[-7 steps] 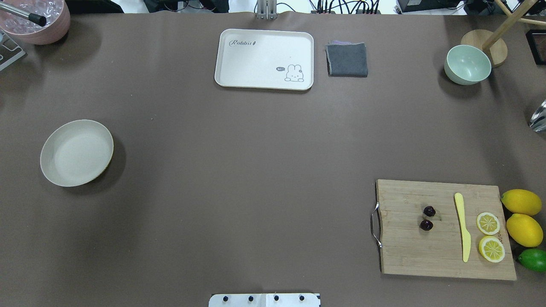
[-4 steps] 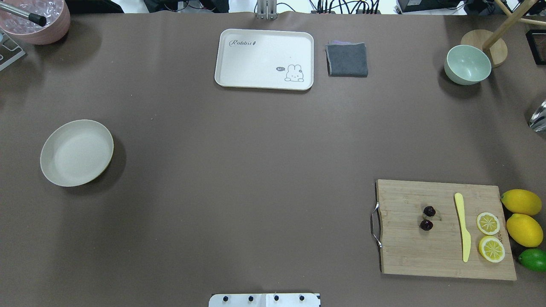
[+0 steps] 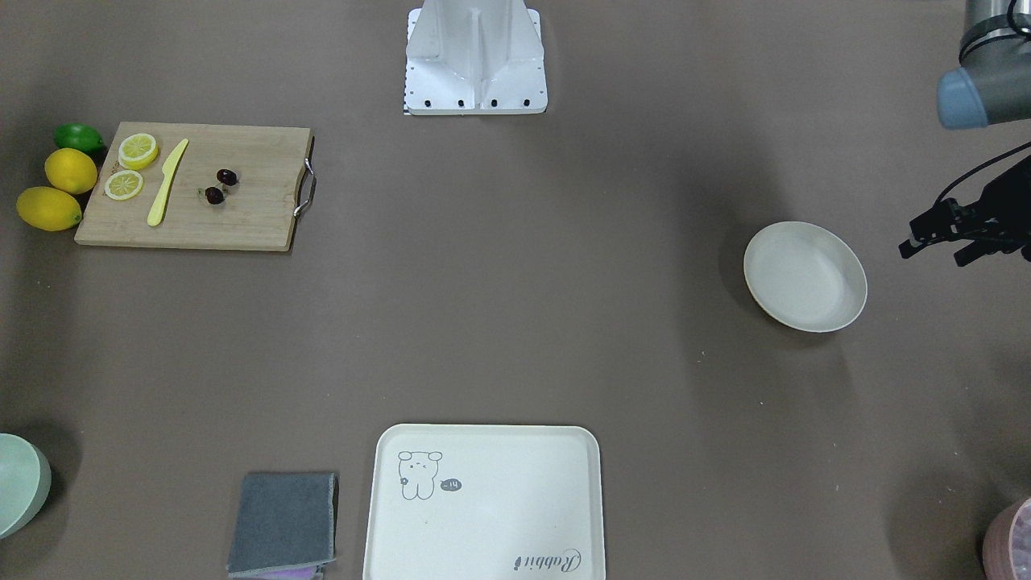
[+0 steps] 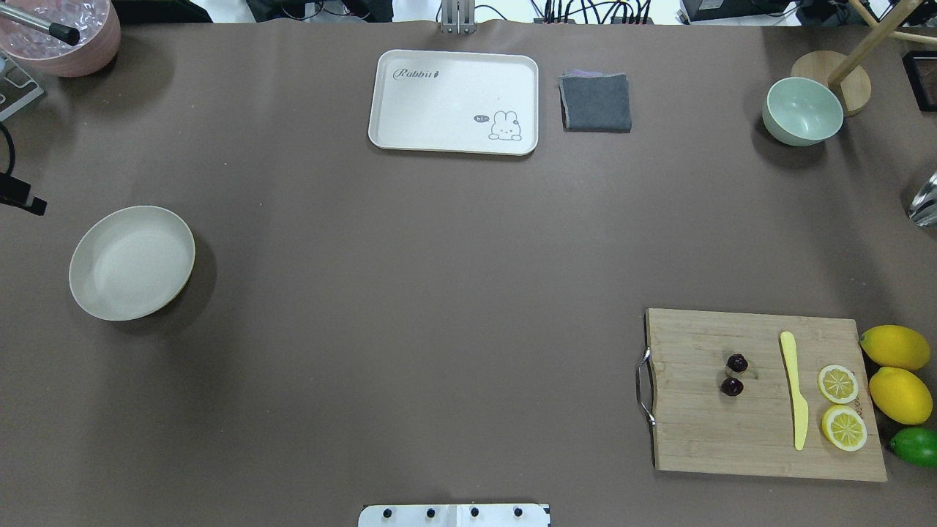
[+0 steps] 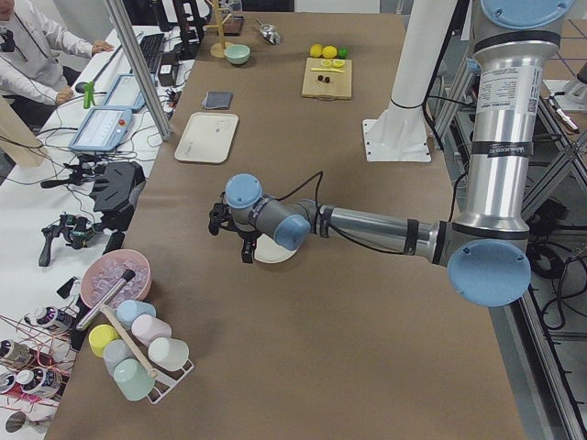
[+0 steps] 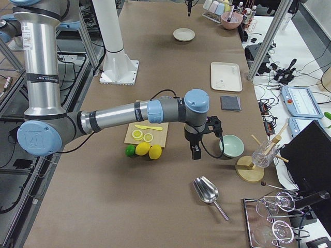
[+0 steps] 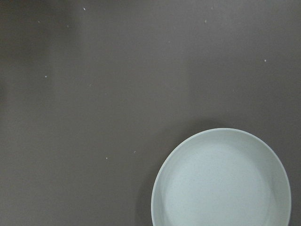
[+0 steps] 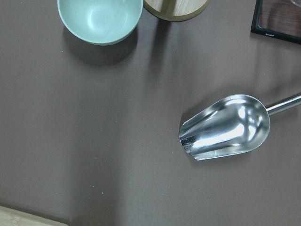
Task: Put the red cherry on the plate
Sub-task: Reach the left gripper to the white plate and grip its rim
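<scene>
The red cherry point(image 4: 734, 374), two dark cherries on joined stems, lies on the wooden cutting board point(image 4: 695, 432) at the near right; it also shows in the front view point(image 3: 220, 186). The cream plate point(image 4: 132, 262) sits far off at the left, with nothing on it. My left gripper point(image 3: 934, 252) hovers open just outside the plate point(image 3: 805, 276), nothing between its fingers; its wrist view shows the plate point(image 7: 221, 179) at the lower right. My right gripper point(image 6: 195, 150) appears only in the right side view, past the board's right end, open and empty.
On the board lie a yellow knife point(image 4: 793, 388) and two lemon slices point(image 4: 840, 406); lemons point(image 4: 894, 369) and a lime point(image 4: 915, 446) sit beside it. A rabbit tray point(image 4: 454, 101), grey cloth point(image 4: 596, 102) and green bowl point(image 4: 802, 111) line the far side. A metal scoop point(image 8: 225, 127) lies right.
A dark part of my left gripper has come into the overhead view at the left edge, above the plate. The cherry, plate and board have not moved.
</scene>
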